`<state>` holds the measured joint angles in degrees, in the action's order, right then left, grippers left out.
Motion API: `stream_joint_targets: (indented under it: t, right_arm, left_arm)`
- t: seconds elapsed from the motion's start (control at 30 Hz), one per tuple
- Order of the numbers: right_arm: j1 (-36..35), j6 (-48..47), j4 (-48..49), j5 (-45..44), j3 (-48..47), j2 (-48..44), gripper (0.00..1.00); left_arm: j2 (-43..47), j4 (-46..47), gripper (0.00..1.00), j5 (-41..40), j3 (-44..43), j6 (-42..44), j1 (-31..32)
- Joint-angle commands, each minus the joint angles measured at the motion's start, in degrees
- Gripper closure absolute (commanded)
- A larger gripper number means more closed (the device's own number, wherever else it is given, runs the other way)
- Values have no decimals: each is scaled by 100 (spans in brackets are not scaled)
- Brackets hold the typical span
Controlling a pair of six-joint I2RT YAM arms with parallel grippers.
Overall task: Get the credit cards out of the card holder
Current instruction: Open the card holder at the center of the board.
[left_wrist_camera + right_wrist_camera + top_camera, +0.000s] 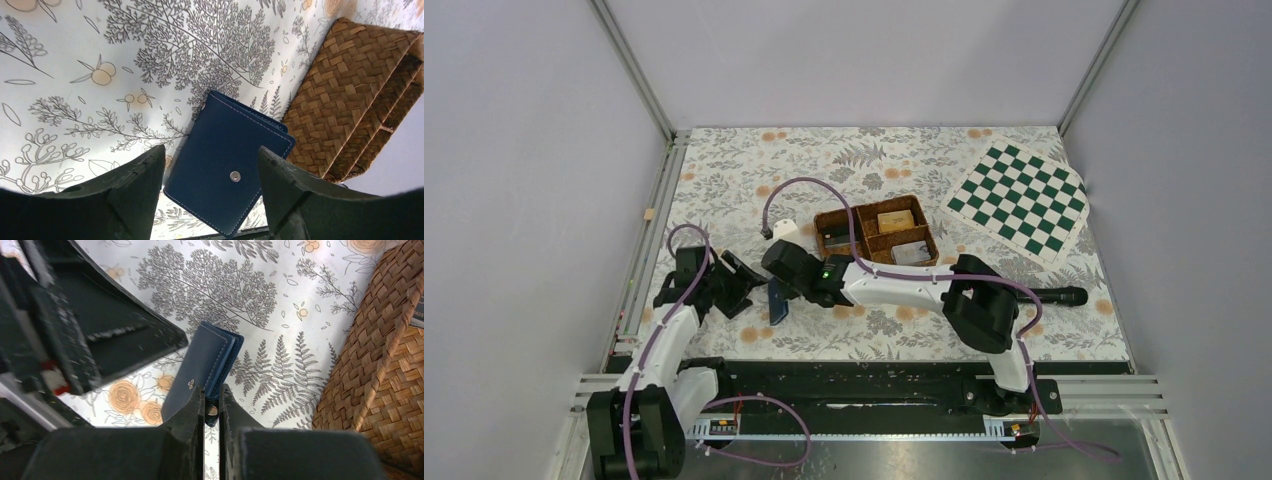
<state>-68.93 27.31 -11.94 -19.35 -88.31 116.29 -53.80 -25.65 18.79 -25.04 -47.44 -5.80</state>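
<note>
right pincer [212, 402] pinched shut on snap-tab edge of card holder [202, 357] | left pincer [210, 175] open, fingers either side of it | holder near bench [1044, 330] front-left, beside wicker tray [345, 85]

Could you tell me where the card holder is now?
The card holder is left of centre in the top view, pinched by the right gripper, facing the open left gripper, with the wicker tray beyond.

This is looking like a robot lab. A left arm [662, 338] and a right arm [904, 285] are sitting bolted to a metal rail [874, 436] at the edge of the table [724, 170]. Plain grey walls [524, 150] and metal posts [629, 65] are boxing it in. Purple cables [809, 181] are looping around.
</note>
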Motion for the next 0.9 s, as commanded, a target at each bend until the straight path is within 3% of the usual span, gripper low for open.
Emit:
stream_joint_targets:
  t: [0.0,0.3,0.87]
  right_arm:
    - [17,300,285,88,71,-391,100]
    - [46,406,339,125,230,-519,100]
    - [54,543,557,161,772,-1020,100]
  left_arm:
    - [162,-81,32,-394,-79,-169,335]
    - [636,8,27,-327,316,-329,553]
    - [681,-232,27,-277,-217,-23,550]
